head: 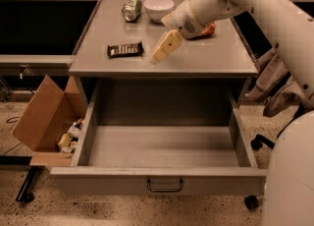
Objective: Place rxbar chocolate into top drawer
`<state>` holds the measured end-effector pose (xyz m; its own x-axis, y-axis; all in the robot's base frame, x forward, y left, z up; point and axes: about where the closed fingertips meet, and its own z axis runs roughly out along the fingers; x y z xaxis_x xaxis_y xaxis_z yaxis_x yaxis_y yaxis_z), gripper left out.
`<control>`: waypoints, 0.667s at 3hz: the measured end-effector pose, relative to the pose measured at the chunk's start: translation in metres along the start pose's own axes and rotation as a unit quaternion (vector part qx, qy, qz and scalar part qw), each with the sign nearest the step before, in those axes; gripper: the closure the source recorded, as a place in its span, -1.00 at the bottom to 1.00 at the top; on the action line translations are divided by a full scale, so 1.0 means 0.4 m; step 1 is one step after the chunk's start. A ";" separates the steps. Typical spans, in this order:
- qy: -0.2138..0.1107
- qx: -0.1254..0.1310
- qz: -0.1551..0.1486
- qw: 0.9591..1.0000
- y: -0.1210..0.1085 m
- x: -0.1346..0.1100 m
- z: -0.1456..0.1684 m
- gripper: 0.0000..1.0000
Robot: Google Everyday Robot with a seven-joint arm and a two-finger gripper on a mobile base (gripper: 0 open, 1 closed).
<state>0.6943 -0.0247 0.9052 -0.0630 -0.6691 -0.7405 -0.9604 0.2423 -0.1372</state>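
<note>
The rxbar chocolate (125, 49), a flat dark bar with pale lettering, lies on the grey cabinet top (206, 60) towards its left front. The top drawer (162, 181) is pulled fully open below, with a dark wire handle (165, 186) at its front centre, and it holds nothing. My gripper (160, 56) hangs over the cabinet top a short way right of the bar, pointing down and to the left, with nothing seen in it.
A crushed can (131, 10), a white bowl (158, 8) and an orange-red can (206, 30) sit at the back of the cabinet top. A brown cardboard box (44, 119) with scraps stands on the floor to the left. A chair with cloth (282, 92) is at the right.
</note>
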 end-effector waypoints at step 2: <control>-0.052 0.024 0.036 0.998 -0.093 0.009 0.108 -1.00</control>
<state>0.7416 -0.0059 0.8794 -0.1003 -0.5736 -0.8130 -0.9403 0.3216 -0.1110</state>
